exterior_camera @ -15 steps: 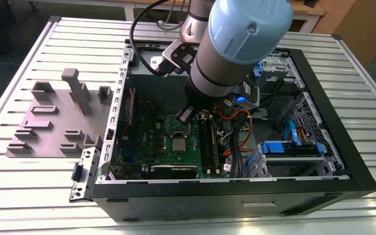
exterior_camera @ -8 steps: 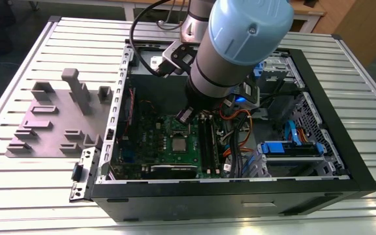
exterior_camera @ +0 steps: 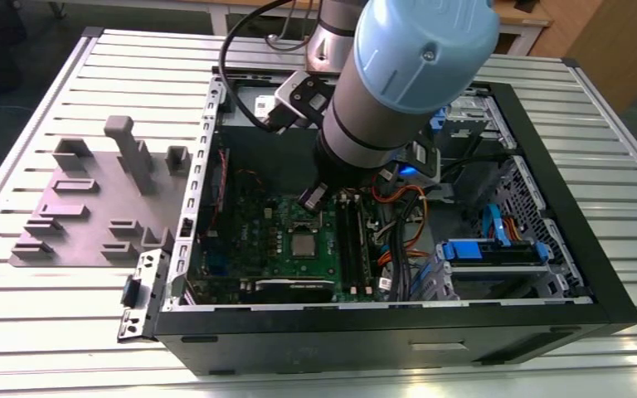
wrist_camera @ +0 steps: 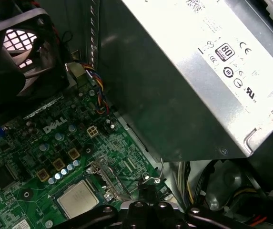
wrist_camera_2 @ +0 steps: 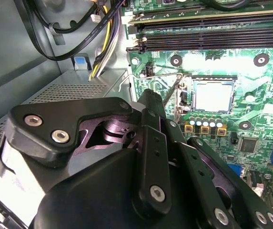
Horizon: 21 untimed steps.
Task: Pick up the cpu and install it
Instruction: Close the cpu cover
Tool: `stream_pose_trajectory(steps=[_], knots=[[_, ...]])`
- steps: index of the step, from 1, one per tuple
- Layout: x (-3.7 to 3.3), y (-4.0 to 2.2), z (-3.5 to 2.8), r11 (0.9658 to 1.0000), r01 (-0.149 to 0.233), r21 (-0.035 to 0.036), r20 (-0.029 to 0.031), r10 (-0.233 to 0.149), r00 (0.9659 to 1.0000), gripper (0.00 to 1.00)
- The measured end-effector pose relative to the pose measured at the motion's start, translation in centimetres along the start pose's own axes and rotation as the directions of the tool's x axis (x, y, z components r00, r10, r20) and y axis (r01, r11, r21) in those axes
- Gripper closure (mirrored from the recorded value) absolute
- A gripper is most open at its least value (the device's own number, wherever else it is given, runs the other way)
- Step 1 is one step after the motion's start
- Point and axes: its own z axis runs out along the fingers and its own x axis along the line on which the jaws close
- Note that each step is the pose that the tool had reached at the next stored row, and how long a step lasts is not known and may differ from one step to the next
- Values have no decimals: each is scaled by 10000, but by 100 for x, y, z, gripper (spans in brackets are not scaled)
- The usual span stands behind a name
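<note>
Silvery metal, the cpu (wrist_camera_2: 213,95) was seen seated flat and face up in the socket (wrist_camera_2: 186,98) of the green board (wrist_camera_2: 265,109), just beyond the fingertips of the gripper (wrist_camera_2: 150,98) and clear of them. Being square, it was given no long axis; its edges were aligned with the memory slots (wrist_camera_2: 212,40). The fingers appeared drawn together, empty.

The cpu (wrist_camera: 78,198) is shown topped in dull silvery metal; the board (wrist_camera: 122,148) is finished in glossy green, the power supply (wrist_camera: 174,86) in smooth grey sheet metal, the table (exterior_camera: 53,332) in ribbed pale metal.
</note>
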Motion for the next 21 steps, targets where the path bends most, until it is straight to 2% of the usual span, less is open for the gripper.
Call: stream_pose_trajectory(steps=[21], knots=[[55, -41, -24, 10000, 6, 6, -12, -6, 10000, 89]])
